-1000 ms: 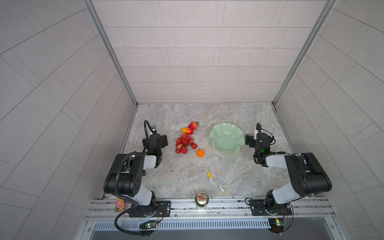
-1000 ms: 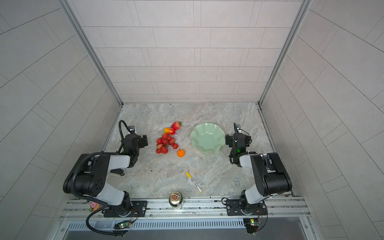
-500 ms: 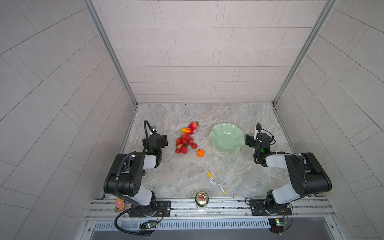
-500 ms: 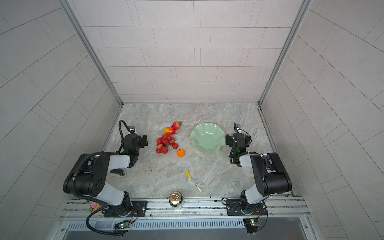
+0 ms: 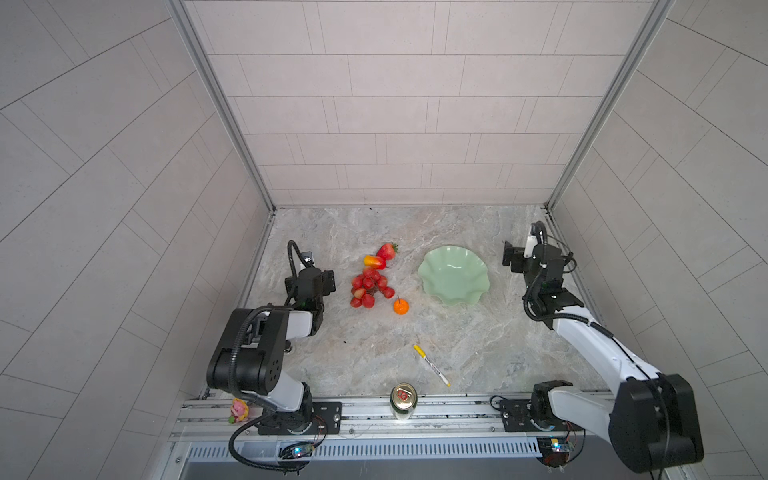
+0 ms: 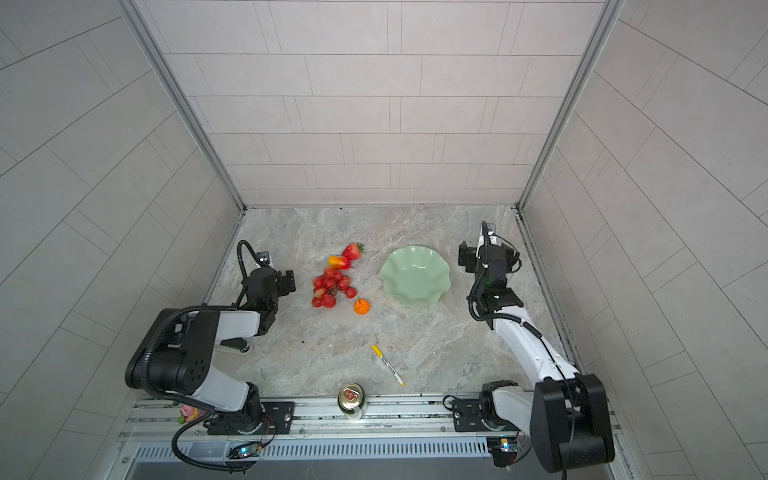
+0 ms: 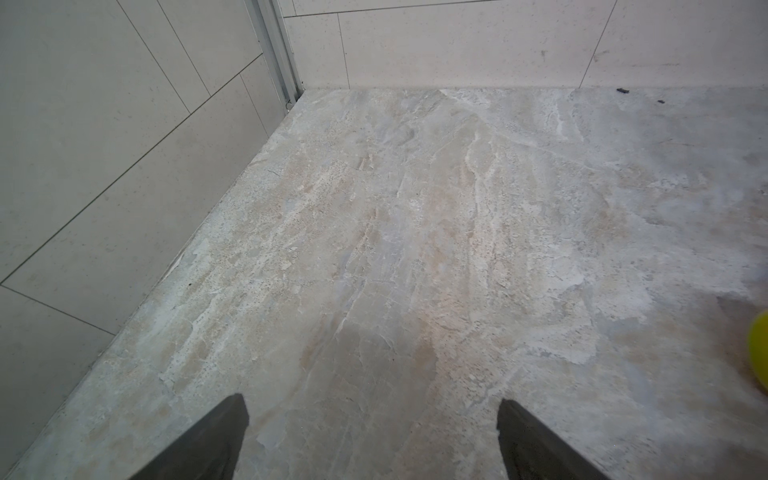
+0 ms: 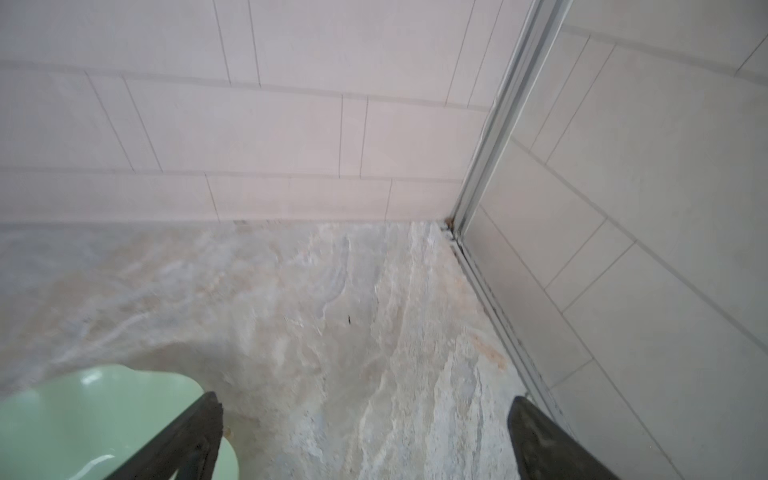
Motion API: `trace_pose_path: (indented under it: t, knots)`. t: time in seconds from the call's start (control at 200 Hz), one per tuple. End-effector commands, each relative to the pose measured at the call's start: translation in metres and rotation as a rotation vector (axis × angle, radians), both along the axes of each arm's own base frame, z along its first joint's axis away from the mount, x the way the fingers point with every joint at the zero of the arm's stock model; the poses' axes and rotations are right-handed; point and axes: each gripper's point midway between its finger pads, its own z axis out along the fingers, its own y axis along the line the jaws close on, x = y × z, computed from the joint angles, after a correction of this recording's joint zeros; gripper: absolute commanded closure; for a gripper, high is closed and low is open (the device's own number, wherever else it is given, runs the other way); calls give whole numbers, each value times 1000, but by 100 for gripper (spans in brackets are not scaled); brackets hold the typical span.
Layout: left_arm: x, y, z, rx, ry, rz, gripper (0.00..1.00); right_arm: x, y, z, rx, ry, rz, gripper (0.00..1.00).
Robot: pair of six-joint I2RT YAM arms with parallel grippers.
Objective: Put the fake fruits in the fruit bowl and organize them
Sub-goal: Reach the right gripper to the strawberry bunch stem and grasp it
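In both top views the fake fruits lie on the marble left of the middle. They are a strawberry [image 5: 386, 250] [image 6: 352, 250], a yellow-red oblong fruit [image 5: 374, 262] [image 6: 338, 261], a red berry cluster [image 5: 369, 286] [image 6: 331, 286] and a small orange [image 5: 401, 306] [image 6: 361, 306]. The mint-green fruit bowl [image 5: 453, 276] [image 6: 415, 276] stands to their right with nothing in it. My left gripper [image 5: 328, 282] [image 7: 370, 409] is open just left of the berries, over bare marble. My right gripper [image 5: 508, 254] [image 8: 365, 405] is open to the right of the bowl [image 8: 83, 415], above the table.
A yellow-capped marker pen [image 5: 431, 370] lies near the front. A gold-topped can [image 5: 403, 401] stands at the front rail. Tiled walls close in the left, back and right sides. A blurred yellow shape [image 7: 758, 357] shows at the edge of the left wrist view.
My right arm has lifted, its elbow swinging up and its gripper rising a little beside the bowl. The left arm and the fruits have not moved.
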Motion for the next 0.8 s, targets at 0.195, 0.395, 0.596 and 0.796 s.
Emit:
trace_pose_path:
  t: [0.195,0.395,0.596,0.796]
  knots:
    - [-20,-8,122,-125,-16,59,0,-21,116,4,100,229,427,0]
    - [-49,-37,164,-233,221,-57,0,-18,221,10,61,391,647,0]
    - [-88,-44,191,-168,382,-172,0,-30,320,1,92,493,792,0]
    - [-106,-72,183,-234,497,-330,0,-44,388,-31,118,576,835,0]
